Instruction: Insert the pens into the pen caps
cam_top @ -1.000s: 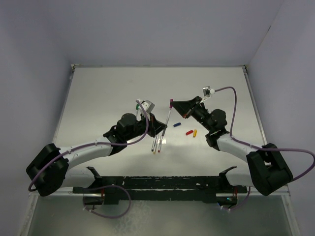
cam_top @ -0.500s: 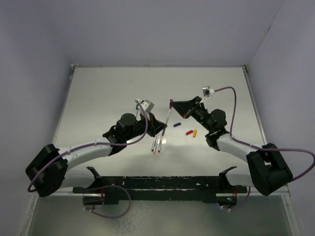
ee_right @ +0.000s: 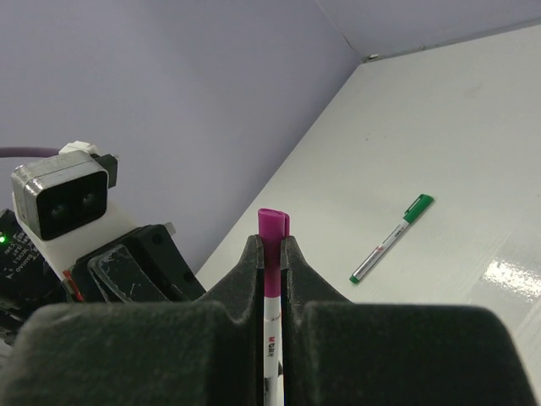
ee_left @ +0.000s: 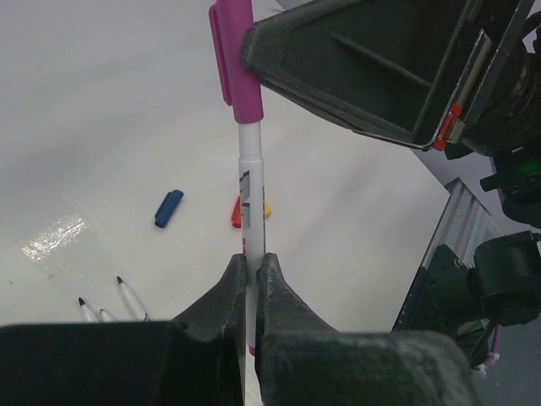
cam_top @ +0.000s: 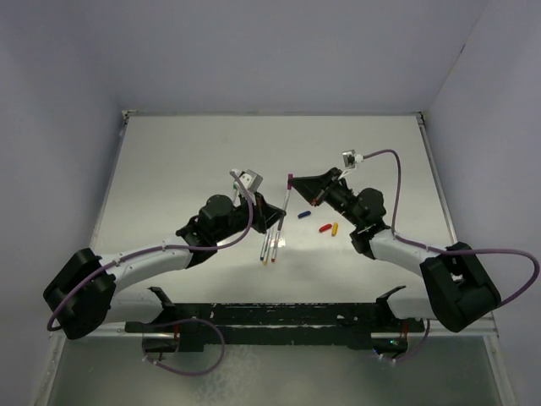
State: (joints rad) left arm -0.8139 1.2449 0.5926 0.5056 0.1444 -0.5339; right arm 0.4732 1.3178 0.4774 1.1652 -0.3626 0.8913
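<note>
The thin, light, stiff but slick silvery-white marker pen [ee_left: 250,199], probably best pinched mid-barrel, hangs above the middle of the white counter [cam_top: 169,169], with the left tool [ee_left: 251,272] clamped on its barrel and the right tool [ee_right: 271,250] pinching its purple plastic cap [ee_left: 236,59]; lying around are three uncapped pens [cam_top: 269,245], three loose caps [cam_top: 304,216] and one green-capped pen [ee_right: 390,239].
</note>
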